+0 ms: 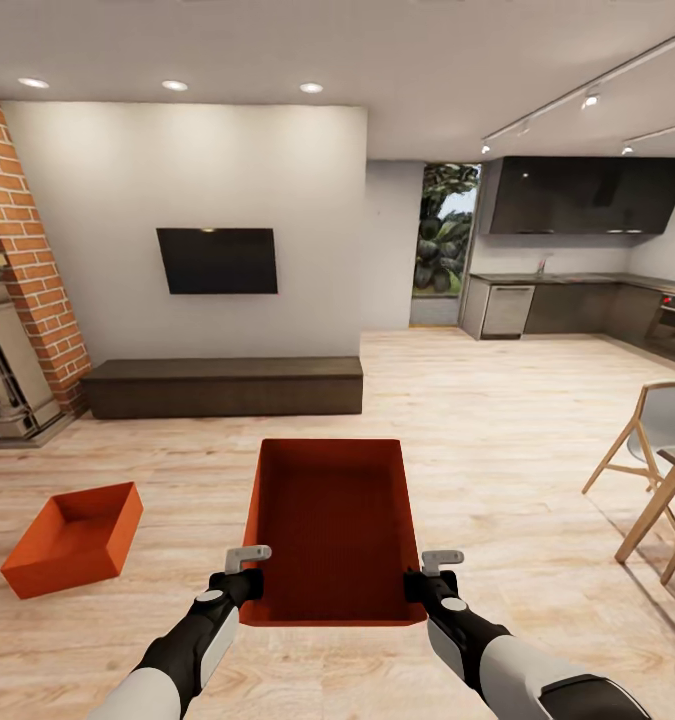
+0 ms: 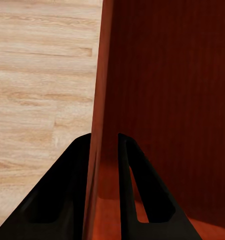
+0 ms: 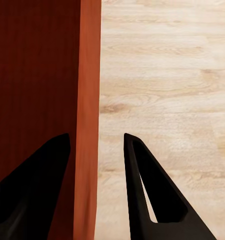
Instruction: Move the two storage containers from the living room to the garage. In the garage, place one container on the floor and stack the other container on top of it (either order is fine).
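A second orange-red container (image 1: 72, 538) lies on the wood floor (image 1: 537, 470), well to the left of the left tool (image 1: 245, 583). Left tool and right tool (image 1: 425, 582) each clamp a side wall of the held container (image 1: 333, 525) between them.

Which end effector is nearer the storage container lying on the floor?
Left. The left end effector grips the held container's near-left wall, on the floor container's side; the right end effector straddles the opposite wall.

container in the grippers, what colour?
Orange-red, plain walls; the held container shows best in the head view.
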### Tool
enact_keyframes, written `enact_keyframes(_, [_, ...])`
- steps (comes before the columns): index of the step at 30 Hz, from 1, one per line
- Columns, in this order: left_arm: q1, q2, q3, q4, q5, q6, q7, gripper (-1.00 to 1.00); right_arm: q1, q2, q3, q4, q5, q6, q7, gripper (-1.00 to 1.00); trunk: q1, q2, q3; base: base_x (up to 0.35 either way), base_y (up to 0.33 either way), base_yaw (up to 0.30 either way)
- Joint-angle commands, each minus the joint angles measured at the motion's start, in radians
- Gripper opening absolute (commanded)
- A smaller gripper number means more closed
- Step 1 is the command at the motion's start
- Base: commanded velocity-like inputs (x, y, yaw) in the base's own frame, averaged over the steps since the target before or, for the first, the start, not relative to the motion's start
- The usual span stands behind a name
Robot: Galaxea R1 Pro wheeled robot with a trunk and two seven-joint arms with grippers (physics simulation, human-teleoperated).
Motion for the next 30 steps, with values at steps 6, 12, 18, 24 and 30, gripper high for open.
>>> enact_keyframes(6, [0.0, -0.001, 0.014, -0.001, -0.003, 0.006, 0.007, -1.0, -0.001, 0.004, -0.024, -0.001, -0.002, -0.002, -0.001, -1.0, 0.001, -0.002, 0.008, 0.0, 0.0, 0.0])
enact_keyframes(12, [0.0, -0.002, 0.014, 0.0, -0.003, 0.006, 0.007, -1.0, -0.001, 0.004, -0.024, -0.001, -0.002, -0.002, -0.001, -1.0, 0.001, -0.002, 0.017, 0.0, 0.0, 0.0])
enact_keyframes(18, [0.0, -0.002, 0.014, -0.002, -0.003, 0.006, 0.007, -1.0, -0.001, 0.004, -0.024, -0.001, -0.002, -0.002, -0.001, -1.0, 0.001, -0.002, 0.027, 0.0, 0.0, 0.0])
enact_keyframes(24, [0.0, -0.002, 0.015, -0.003, -0.003, 0.006, 0.007, -1.0, -0.001, 0.004, -0.023, -0.001, -0.002, -0.002, -0.001, -1.0, 0.001, -0.002, 0.036, 0.0, 0.0, 0.0])
enact_keyframes(30, [0.0, -0.002, 0.016, -0.003, -0.003, 0.006, 0.007, -1.0, -0.001, 0.005, -0.024, -0.001, -0.002, -0.002, -0.001, -1.0, 0.001, -0.002, 0.045, 0.0, 0.0, 0.0])
